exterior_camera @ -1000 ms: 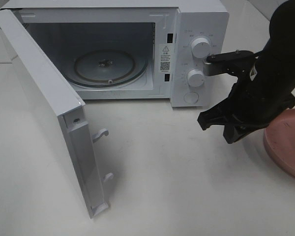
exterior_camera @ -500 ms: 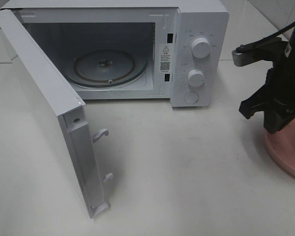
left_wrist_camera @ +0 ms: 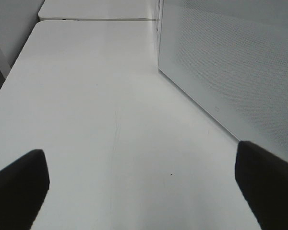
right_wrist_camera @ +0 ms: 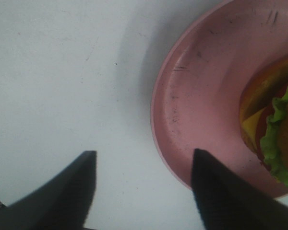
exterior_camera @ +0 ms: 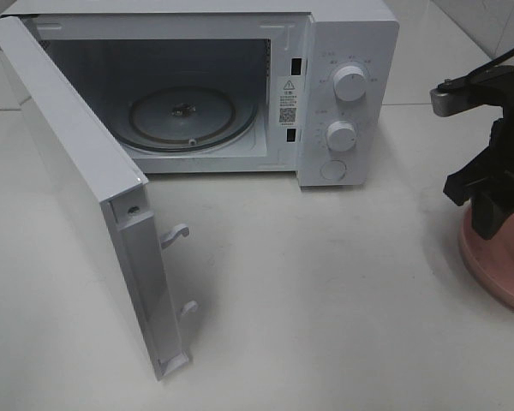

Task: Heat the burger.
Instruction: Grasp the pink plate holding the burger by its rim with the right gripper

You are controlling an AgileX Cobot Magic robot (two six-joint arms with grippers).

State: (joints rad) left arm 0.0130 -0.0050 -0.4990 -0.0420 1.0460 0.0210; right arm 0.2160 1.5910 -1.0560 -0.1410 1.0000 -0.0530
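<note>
Burger point(right_wrist_camera: 272, 130) sits on the pink plate point(right_wrist_camera: 197, 96), just past the right gripper point(right_wrist_camera: 143, 163), its fingers parted and empty, one over the rim, likely lining up a grasp. The microwave point(exterior_camera: 343, 51) door point(exterior_camera: 68, 171) stands open to receive it, and the left gripper point(left_wrist_camera: 141, 191) hangs wide open, holding nothing.

The white microwave point(exterior_camera: 351, 34) has a small white sticker point(exterior_camera: 288, 103) on the strip between its open inside and the knobs. At the top of the sticker is a warning triangle point(exterior_camera: 288, 86) with a mark in it. Under that are a few lines of tiny print, too small to read. At the bottom is a square code point(exterior_camera: 287, 115) of black dots. Tiny marks ring the upper knob point(exterior_camera: 349, 83) and the lower knob point(exterior_camera: 341, 135), also too small to read.
</note>
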